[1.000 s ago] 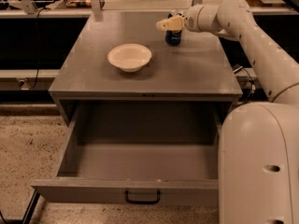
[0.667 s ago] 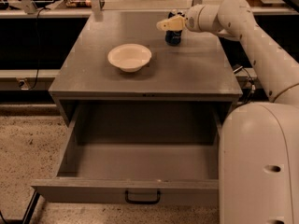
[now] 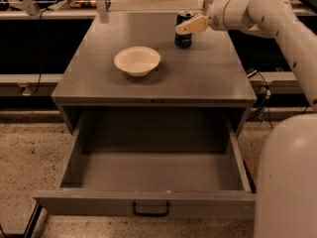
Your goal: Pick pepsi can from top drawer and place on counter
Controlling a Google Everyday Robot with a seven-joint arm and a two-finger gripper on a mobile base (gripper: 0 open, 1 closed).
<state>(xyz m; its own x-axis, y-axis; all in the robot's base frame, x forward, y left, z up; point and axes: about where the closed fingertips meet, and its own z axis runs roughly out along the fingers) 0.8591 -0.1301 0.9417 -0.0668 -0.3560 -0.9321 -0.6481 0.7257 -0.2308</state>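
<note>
The pepsi can [image 3: 183,37] stands upright at the rear right of the grey worktop [image 3: 198,78], above the pulled-out top drawer [image 3: 153,172]. The gripper [image 3: 184,28] sits against the can's upper part. Its jaws are open and do not clamp the can. A white bowl [image 3: 137,60] rests well left of the can.

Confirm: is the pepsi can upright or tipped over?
Upright: the pepsi can stands on its base on the counter, at the rear, right of centre, silver top up. The gripper is at its upper part.
</note>
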